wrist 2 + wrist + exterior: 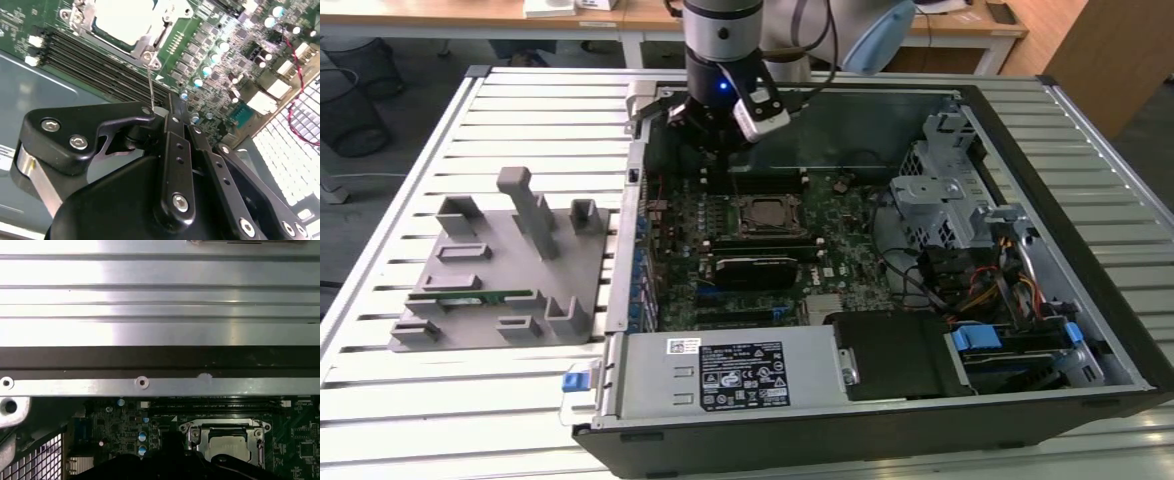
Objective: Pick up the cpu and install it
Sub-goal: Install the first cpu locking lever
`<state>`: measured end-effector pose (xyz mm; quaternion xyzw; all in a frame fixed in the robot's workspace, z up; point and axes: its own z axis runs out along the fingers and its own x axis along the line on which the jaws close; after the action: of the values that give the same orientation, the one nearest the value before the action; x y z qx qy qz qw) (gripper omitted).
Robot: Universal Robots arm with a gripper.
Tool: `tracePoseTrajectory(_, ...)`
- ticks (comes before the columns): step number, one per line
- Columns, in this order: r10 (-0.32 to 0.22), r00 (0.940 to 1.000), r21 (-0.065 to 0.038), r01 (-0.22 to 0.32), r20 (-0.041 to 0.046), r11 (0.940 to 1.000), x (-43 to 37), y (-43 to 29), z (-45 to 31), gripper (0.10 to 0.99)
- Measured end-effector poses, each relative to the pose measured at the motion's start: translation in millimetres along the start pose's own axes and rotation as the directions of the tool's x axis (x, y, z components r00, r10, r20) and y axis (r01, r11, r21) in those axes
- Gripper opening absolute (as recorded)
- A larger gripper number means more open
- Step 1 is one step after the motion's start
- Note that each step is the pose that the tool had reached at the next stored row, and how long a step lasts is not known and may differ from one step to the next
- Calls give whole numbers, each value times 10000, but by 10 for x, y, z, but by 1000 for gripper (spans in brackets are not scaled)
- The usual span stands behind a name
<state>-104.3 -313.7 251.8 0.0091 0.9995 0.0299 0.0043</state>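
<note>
The cpu (761,215) lies flat inside the metal socket frame on the green motherboard (841,250) of the open computer case. Its silver-grey top plate shows in both wrist views (125,20) (227,447). My gripper (714,140) hangs over the far part of the board, just beyond the socket, and sits low over the memory slots (100,60). Its black fingers (176,145) are pressed together with nothing between them. A thin metal socket lever (150,85) runs from the frame's corner to the fingertips. I cannot tell whether it touches them.
A grey parts fixture (507,270) holding a green memory stick (474,297) stands on the slatted table at the exterior view's left. Inside the case are a black block (754,265), a power supply (720,370), a drive cage (941,200) and cables (987,290).
</note>
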Motion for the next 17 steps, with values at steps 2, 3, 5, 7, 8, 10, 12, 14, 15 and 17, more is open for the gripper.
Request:
tracePoseTrajectory(2, -8, 10000, -1, 8, 0, 10000, -47, 3, 1, 106)
tracePoseTrajectory(3, -10, 10000, -1, 10, -2, 10000, -76, 4, 1, 106)
tracePoseTrajectory(5, -17, 10000, 0, 17, -6, 10000, -147, 6, 2, 106)
tracePoseTrajectory(7, -31, 10000, -1, 31, -16, 10000, -221, 7, 3, 106)
tracePoseTrajectory(8, -44, 10000, -28, 44, -23, 10000, -247, 7, 3, 106)
tracePoseTrajectory(10, -67, 10000, -205, 67, -28, 9998, -264, 7, 5, 106)
tracePoseTrajectory(12, -68, 10000, -271, 67, -29, 9996, -265, -5, 6, 106)
tracePoseTrajectory(14, -68, 10000, -276, 67, -28, 9996, -267, -11, 9, 106)
tracePoseTrajectory(15, -67, 10000, -275, 67, -29, 9996, -269, -13, 11, 106)
tracePoseTrajectory(17, -76, 10000, -274, 75, -30, 9996, -285, -14, 15, 106)
